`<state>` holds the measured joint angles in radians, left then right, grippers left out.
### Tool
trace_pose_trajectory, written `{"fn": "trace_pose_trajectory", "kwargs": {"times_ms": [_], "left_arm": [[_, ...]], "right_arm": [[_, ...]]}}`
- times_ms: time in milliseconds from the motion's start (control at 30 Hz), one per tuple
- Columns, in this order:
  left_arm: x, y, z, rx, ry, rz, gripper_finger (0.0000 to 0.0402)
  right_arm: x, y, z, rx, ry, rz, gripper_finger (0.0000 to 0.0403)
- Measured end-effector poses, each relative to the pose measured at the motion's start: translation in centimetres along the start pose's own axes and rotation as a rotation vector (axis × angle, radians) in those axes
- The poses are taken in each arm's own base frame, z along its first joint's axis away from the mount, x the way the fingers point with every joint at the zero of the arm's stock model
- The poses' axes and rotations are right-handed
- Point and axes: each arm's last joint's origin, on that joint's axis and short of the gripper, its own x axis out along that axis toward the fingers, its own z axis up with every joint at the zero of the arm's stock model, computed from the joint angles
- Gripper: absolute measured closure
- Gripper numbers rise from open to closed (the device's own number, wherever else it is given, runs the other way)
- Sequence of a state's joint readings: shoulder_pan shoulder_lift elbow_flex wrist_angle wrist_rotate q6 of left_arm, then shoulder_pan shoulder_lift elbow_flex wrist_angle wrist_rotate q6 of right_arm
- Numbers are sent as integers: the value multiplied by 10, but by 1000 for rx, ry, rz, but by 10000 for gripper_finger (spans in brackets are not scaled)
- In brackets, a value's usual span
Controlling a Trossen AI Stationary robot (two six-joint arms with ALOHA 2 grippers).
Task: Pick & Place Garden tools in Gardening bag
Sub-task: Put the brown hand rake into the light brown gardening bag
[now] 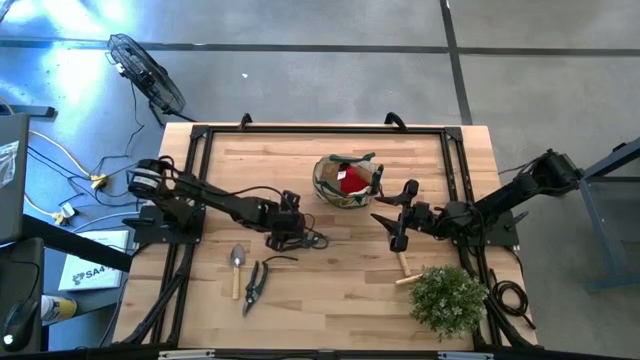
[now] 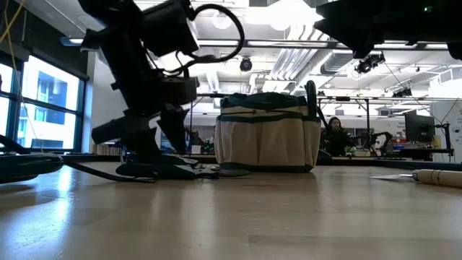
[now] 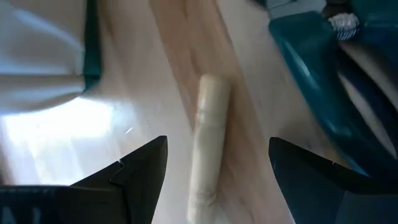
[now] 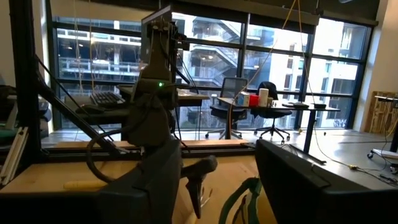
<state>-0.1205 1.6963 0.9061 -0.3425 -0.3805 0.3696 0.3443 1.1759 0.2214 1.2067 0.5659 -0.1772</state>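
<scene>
my left gripper (image 1: 287, 232) is down on the table just left of centre with its jaws spread wide, and in my left wrist view a pale wooden handle (image 3: 208, 146) lies between my two dark fingers (image 3: 140, 171), its long axis running straight away from the wrist; i grip nothing. my right gripper (image 1: 403, 215) hovers right of the gardening bag (image 1: 345, 182), jaws parted, and i cannot make out anything held in them. the bag sits upright at the back middle of the table, a small round tote in olive-tan fabric with dark green trim, and a red glove (image 1: 352, 180) shows inside it. on the wood i count two trowels: one (image 1: 237, 267) at the front left, lying with its metal blade toward the back of the table and its handle toward the front edge, and a second (image 1: 402, 265) whose pale handle sticks out beside the bushy plant (image 1: 447, 297). one pair of dark pruning shears (image 1: 254, 286) lies just right of the first trowel, long axis running nearly front to back.
</scene>
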Motion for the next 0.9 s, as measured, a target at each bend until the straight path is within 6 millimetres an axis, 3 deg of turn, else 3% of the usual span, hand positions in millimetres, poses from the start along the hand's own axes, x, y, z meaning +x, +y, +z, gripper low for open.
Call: {"fn": "trace_pose_trajectory", "kwargs": {"times_ms": [267, 700, 900], "left_arm": [[18, 11, -6, -64, 0, -87, 130], [30, 36, -20, -174, -44, -241, 131], [31, 37, -21, -177, -54, -268, 158]], "right_arm": [[0, 0, 0, 1, -1, 8, 211], [0, 0, 0, -2, -1, 8, 212], [0, 0, -1, -6, 5, 9, 212]]}}
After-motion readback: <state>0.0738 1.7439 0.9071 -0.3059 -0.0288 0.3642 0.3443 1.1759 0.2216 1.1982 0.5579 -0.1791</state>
